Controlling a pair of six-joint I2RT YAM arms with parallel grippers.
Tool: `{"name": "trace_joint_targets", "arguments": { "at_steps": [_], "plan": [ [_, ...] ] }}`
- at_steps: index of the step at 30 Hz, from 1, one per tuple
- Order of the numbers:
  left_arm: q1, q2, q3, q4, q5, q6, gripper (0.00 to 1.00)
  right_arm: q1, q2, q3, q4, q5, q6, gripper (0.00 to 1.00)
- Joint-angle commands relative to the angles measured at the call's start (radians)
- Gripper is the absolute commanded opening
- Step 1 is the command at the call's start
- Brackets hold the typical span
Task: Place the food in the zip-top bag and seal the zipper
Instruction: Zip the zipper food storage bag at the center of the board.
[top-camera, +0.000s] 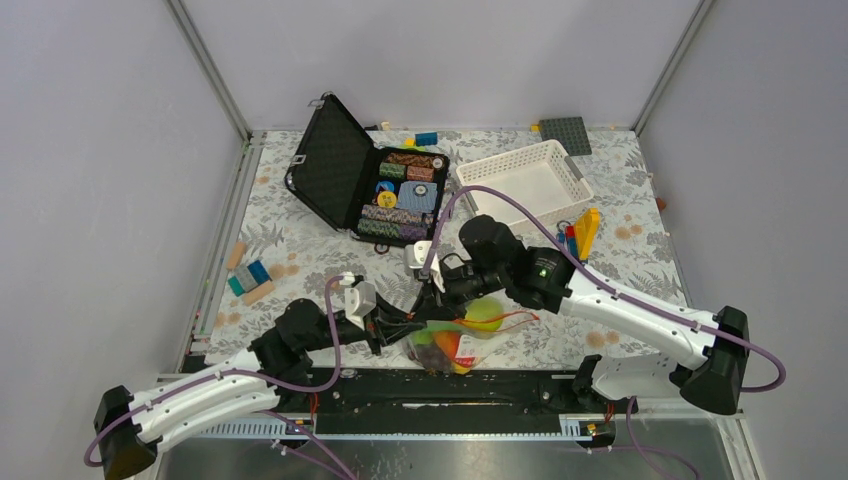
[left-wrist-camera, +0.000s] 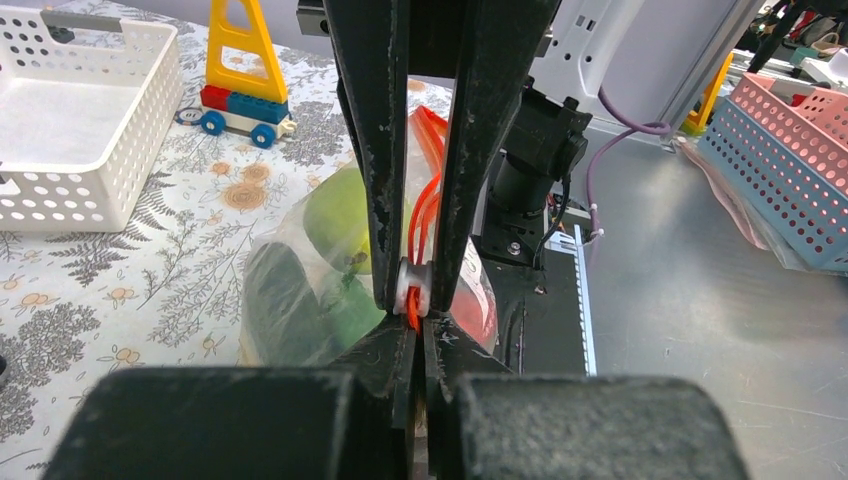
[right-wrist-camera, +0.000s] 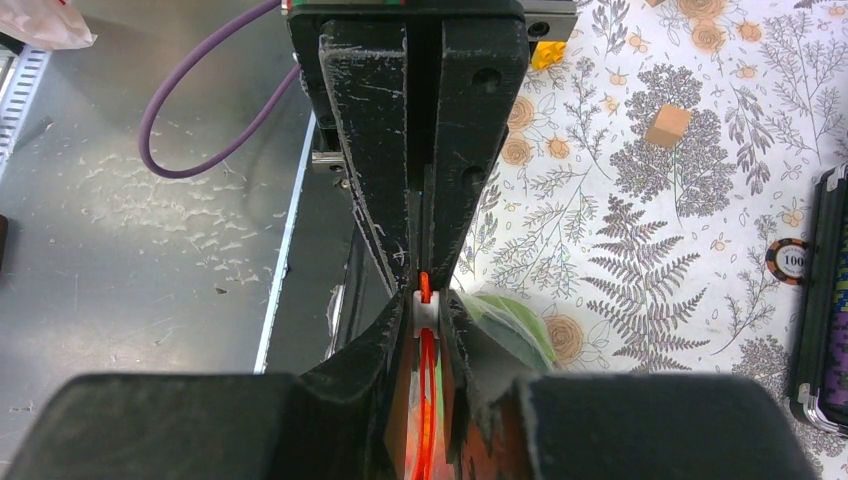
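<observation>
The clear zip-top bag (top-camera: 452, 346) lies at the table's near edge between both grippers. The food shows inside it: a green piece (top-camera: 483, 312), dark and orange pieces (top-camera: 450, 350). My left gripper (top-camera: 398, 330) is shut on the red-orange zipper (left-wrist-camera: 425, 215) at the bag's end; its jaws meet on the strip (left-wrist-camera: 418, 335). My right gripper (top-camera: 438, 300) is shut on the zipper's white slider (right-wrist-camera: 424, 312), right against the left fingertips. The right gripper (right-wrist-camera: 427, 322) straddles the strip (right-wrist-camera: 428, 400). Green food (left-wrist-camera: 340, 215) presses against the bag's wall (left-wrist-camera: 290, 300).
An open black case (top-camera: 330, 165) with chip stacks stands at the back. A white lattice basket (top-camera: 525, 180) is at the back right, with toy bricks (top-camera: 580, 235) beside it. Small blocks (top-camera: 248, 278) lie at the left. A pink basket (left-wrist-camera: 790, 170) sits off the table.
</observation>
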Motion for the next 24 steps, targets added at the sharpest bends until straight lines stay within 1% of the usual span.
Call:
{"name": "trace_joint_targets", "arguments": {
  "at_steps": [1, 4, 10, 15, 24],
  "plan": [
    [0.004, -0.026, 0.040, 0.076, -0.048, 0.009, 0.00, 0.025, 0.031, 0.019, -0.014, 0.000, 0.023, 0.14],
    [0.004, -0.040, 0.032, 0.081, -0.074, -0.002, 0.00, 0.025, 0.021, 0.014, -0.023, 0.019, 0.023, 0.00],
    [0.004, -0.082, 0.009, 0.097, -0.132, -0.021, 0.00, 0.025, -0.013, -0.014, -0.063, 0.066, 0.039, 0.00],
    [0.004, -0.108, 0.002, 0.084, -0.153, -0.021, 0.00, 0.025, -0.040, -0.041, -0.109, 0.177, 0.057, 0.00],
    [0.004, -0.128, -0.008, 0.077, -0.165, -0.017, 0.00, 0.024, -0.102, -0.047, -0.221, 0.281, 0.045, 0.00]
  ]
}}
